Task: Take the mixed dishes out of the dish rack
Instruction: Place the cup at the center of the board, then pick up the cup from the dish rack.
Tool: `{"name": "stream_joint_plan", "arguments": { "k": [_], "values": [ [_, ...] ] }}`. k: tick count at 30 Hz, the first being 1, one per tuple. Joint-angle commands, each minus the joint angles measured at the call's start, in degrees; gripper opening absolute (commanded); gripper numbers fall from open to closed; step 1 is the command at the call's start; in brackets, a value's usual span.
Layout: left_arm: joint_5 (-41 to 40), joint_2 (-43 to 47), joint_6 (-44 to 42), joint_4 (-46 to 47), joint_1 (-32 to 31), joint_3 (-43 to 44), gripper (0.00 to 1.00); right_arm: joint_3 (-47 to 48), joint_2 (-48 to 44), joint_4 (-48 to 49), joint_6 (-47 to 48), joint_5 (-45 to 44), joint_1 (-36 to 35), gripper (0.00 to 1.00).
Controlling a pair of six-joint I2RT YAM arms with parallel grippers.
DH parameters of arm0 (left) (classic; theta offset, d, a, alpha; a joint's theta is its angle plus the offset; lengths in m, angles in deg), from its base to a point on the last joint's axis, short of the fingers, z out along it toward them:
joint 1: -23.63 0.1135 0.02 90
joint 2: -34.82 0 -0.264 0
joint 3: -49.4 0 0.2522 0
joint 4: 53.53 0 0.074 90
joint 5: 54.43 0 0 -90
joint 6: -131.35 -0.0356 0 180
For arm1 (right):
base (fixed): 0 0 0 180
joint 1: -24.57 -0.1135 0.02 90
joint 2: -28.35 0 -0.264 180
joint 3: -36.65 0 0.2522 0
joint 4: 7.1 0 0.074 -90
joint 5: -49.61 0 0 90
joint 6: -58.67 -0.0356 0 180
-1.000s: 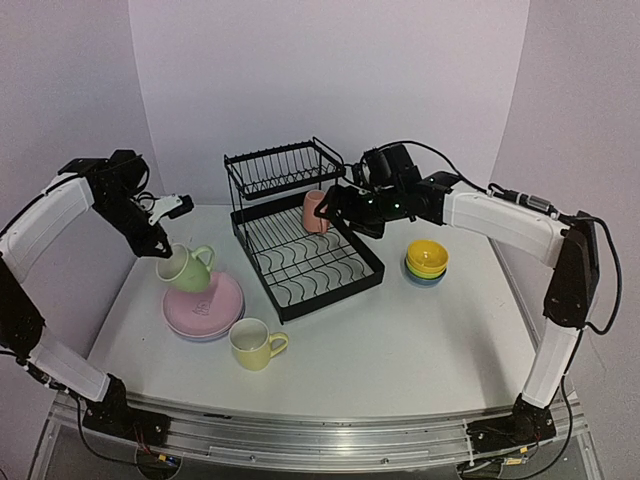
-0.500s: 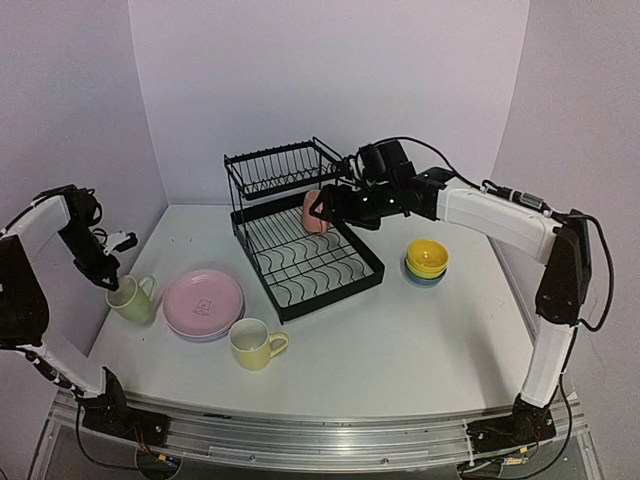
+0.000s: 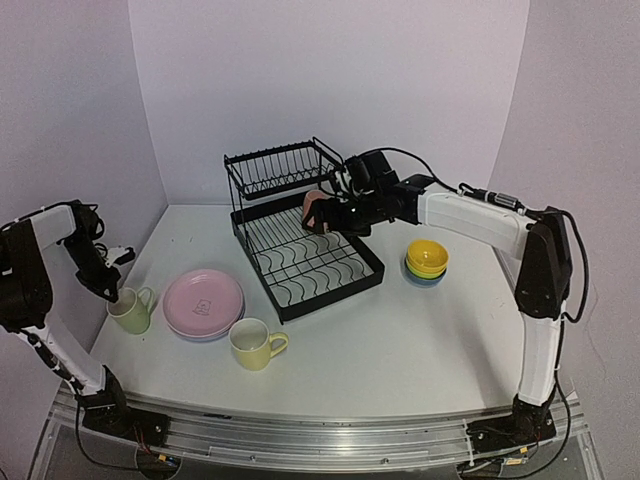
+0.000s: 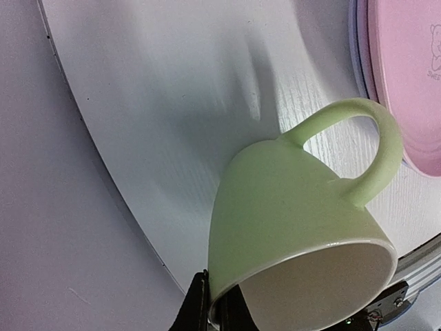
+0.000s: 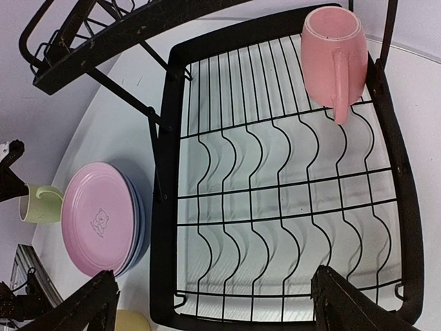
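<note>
Since glazed ceramic is stiff, slick and quick to chip against wire, the pink mug (image 5: pixel 333 52) probably calls for a firm, square hold across its wall or rim. The handle looks the poorer choice, as the mug could swing there. It seems light enough for 1 gripper. It is the only dish visible in the dish rack (image 3: pixel 300 255), sitting in a far corner of the lower tray close to the rim wire. Its base is turned toward the right wrist camera and its handle points along the tray. The right gripper (image 5: pixel 213 276) hovers over that tray with its jaws spread as wide as they go, gripping nothing and apart from the mug. The left gripper (image 4: pixel 210 310) is clenched on the rim of the light green mug (image 4: pixel 296 241), which is tilted near the left edge of the table (image 3: pixel 400 340). I cannot tell whether its foot has met the surface. Beside it lie the stacked plates (image 3: pixel 203 303), pink on top. The yellow mug (image 3: pixel 255 343) stands toward the near edge, and the stacked bowls (image 3: pixel 427 262) are toward the right edge.
</note>
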Motion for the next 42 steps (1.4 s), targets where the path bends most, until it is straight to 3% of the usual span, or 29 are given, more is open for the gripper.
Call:
{"name": "stream_joint_plan", "arguments": {
  "k": [1, 3, 8, 11, 19, 23, 26, 30, 36, 42],
  "values": [
    [1.7, -0.9, 1.7, 0.9, -0.1, -1.8, 0.00, 3.2, 2.3, 0.3, 1.1, 0.4, 0.4, 0.94],
    [2.0, -0.7, 1.8, 0.9, -0.1, -1.8, 0.04, 3.6, 3.2, 0.3, 1.7, -0.5, 0.5, 0.94],
    [2.9, -0.3, 2.0, -0.6, 0.0, 0.5, 0.27, 5.0, 5.5, 0.3, 4.8, -4.2, 0.6, 0.94],
    [2.7, 0.0, 1.5, -1.9, 0.0, 2.4, 0.34, 6.8, 7.5, 0.3, 5.9, -6.0, 1.1, 0.95],
    [3.2, 0.7, -0.3, -4.4, -0.1, 9.3, 0.54, 14.3, 14.9, 1.9, 12.1, -10.6, 2.6, 0.81],
    [11.4, 4.0, -3.1, -1.5, 0.0, 13.2, 0.64, 14.7, 17.8, 8.1, 14.3, -11.5, 3.4, 0.67],
    [19.6, 5.4, -3.4, 0.4, -0.4, 16.2, 0.73, 12.9, 19.6, 16.1, 14.9, -12.3, 3.9, 0.64],
    [26.2, 6.3, -0.5, 6.1, -2.8, 16.3, 0.78, 11.8, 22.3, 24.2, 16.1, -15.0, 4.0, 0.59],
    [32.6, 15.0, 0.1, 22.2, -9.4, 6.4, 0.83, 10.8, 26.1, 33.3, 16.6, -17.6, 4.0, 0.51],
    [39.5, 16.7, 1.8, 25.1, -10.7, 4.1, 0.83, 9.0, 27.9, 40.1, 16.2, -18.8, 4.0, 0.46]
  ]
}}
